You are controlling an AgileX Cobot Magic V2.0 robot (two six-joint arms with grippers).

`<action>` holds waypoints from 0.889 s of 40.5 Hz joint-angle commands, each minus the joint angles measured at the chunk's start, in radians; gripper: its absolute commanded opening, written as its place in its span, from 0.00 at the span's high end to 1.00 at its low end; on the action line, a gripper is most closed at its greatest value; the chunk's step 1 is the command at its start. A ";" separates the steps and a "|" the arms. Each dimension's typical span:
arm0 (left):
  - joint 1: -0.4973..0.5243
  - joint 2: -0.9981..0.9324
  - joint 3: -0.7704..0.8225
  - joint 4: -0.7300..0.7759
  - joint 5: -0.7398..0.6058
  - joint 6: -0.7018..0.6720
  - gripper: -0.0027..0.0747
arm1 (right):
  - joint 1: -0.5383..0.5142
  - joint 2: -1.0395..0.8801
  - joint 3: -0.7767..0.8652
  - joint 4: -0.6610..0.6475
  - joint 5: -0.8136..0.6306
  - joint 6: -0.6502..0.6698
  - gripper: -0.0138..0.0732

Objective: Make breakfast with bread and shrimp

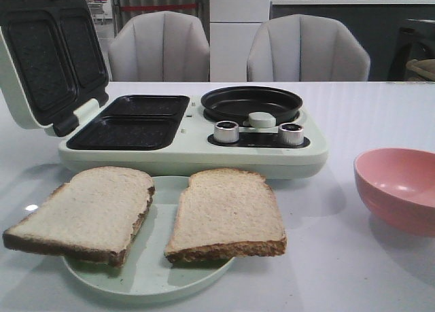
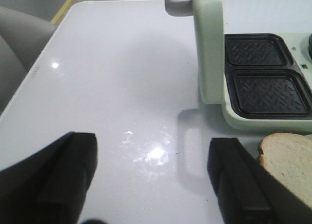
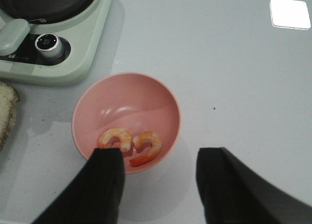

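Two slices of bread lie on a pale green plate [image 1: 146, 274] near the table's front: the left slice [image 1: 85, 210] overhangs the plate's edge, the right slice [image 1: 226, 213] does too. One slice's corner [image 2: 292, 160] shows in the left wrist view. Two curled orange-pink shrimp [image 3: 129, 143] lie in a pink bowl [image 3: 126, 107], which also stands at the right of the front view [image 1: 397, 189]. My right gripper [image 3: 158, 173] hovers open above the bowl's edge. My left gripper [image 2: 152, 173] hangs open over bare table, left of the bread. Neither holds anything.
A pale green breakfast maker [image 1: 197, 139] stands behind the plate with its lid [image 1: 47, 54] raised, two black sandwich trays [image 1: 132, 122], a round black pan [image 1: 251, 103] and two silver knobs [image 1: 226, 131]. Two grey chairs [image 1: 163, 47] stand beyond the table.
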 commanded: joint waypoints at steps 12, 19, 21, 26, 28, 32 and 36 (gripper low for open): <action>-0.389 0.130 -0.018 0.108 -0.067 0.204 0.23 | -0.006 -0.001 -0.027 0.003 -0.077 -0.008 0.26; -0.621 0.234 0.054 0.362 -0.067 0.204 0.23 | -0.006 -0.001 -0.027 0.003 -0.077 -0.008 0.26; -0.692 0.259 0.085 0.426 -0.072 0.202 0.23 | -0.006 -0.001 -0.027 0.003 -0.077 -0.008 0.26; -0.816 0.323 0.160 0.601 -0.077 0.114 0.23 | -0.006 -0.001 -0.027 0.003 -0.077 -0.008 0.26; -0.862 0.348 0.179 0.703 -0.066 0.024 0.23 | -0.006 -0.001 -0.027 0.003 -0.077 -0.008 0.26; -0.920 0.410 0.188 0.904 -0.015 -0.188 0.23 | -0.006 -0.001 -0.027 0.003 -0.077 -0.008 0.26; -0.940 0.484 0.188 1.026 0.013 -0.304 0.23 | -0.006 -0.001 -0.027 0.003 -0.077 -0.008 0.26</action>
